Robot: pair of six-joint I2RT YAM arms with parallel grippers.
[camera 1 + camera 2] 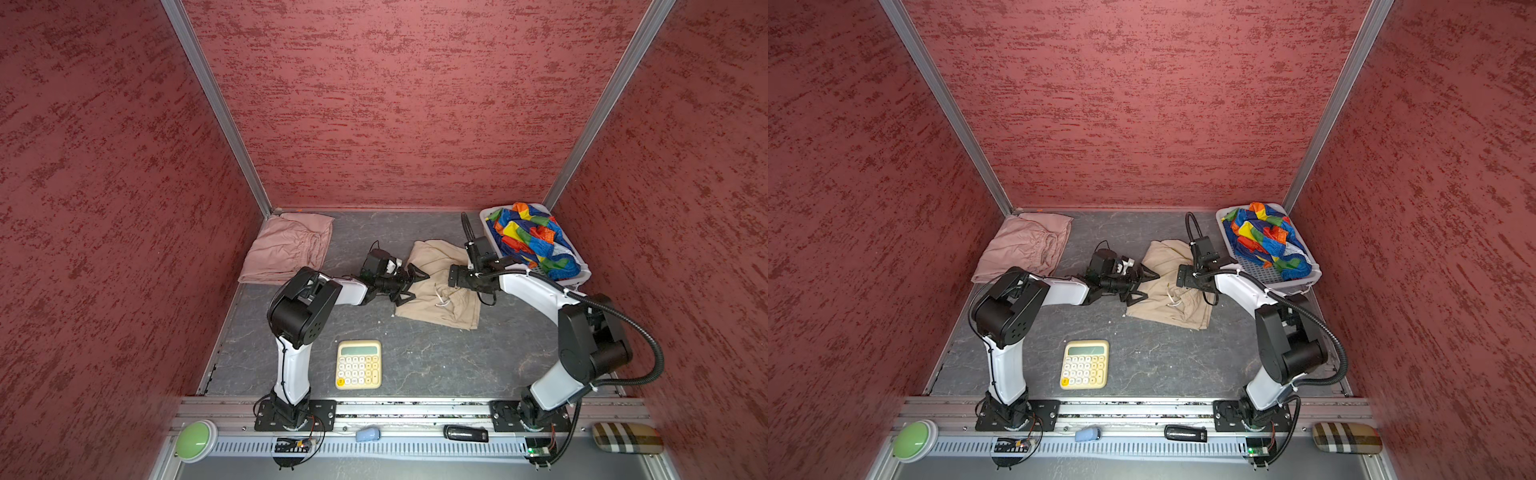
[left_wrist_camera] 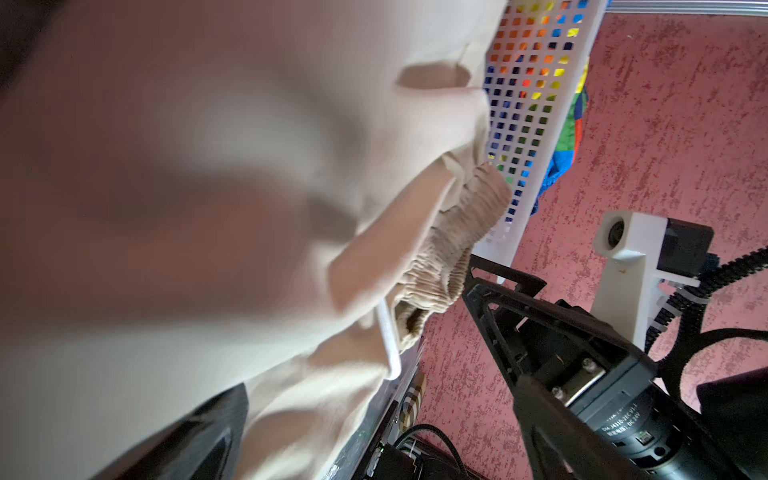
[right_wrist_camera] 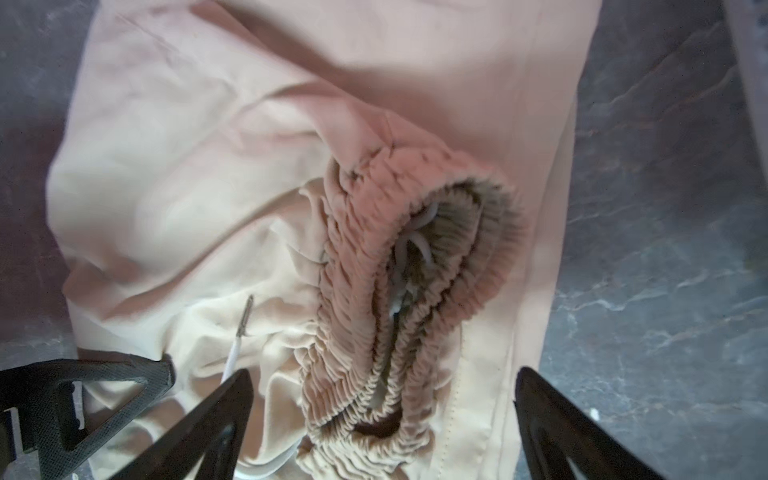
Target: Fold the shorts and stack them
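Three pairs of shorts are in view around a dark table (image 1: 415,353). Nearest the camera, in front of the beige shorts (image 1: 440,307) and a little to their left, a cream calculator (image 1: 358,364) lies flat, well apart from them. The beige shorts lie crumpled at mid-table. A white drawstring (image 1: 442,299) is loose on top, and the gathered waistband (image 3: 353,291) is bunched into a loop.

At their left edge the left gripper (image 1: 412,284) sits low, its fingers spread apart with the tips over the cloth; whether they touch it cannot be told. Over the right half of the beige shorts the right gripper (image 3: 384,374) points down, its fingers wide apart on either side of the waistband and not closed on it.

Beyond the beige shorts to the left, in the far corner, the pink shorts (image 1: 286,249) lie folded flat, well apart from them. Beyond them to the right stands a white perforated basket (image 1: 485,216). It holds the rainbow shorts (image 1: 528,241) in a heap.
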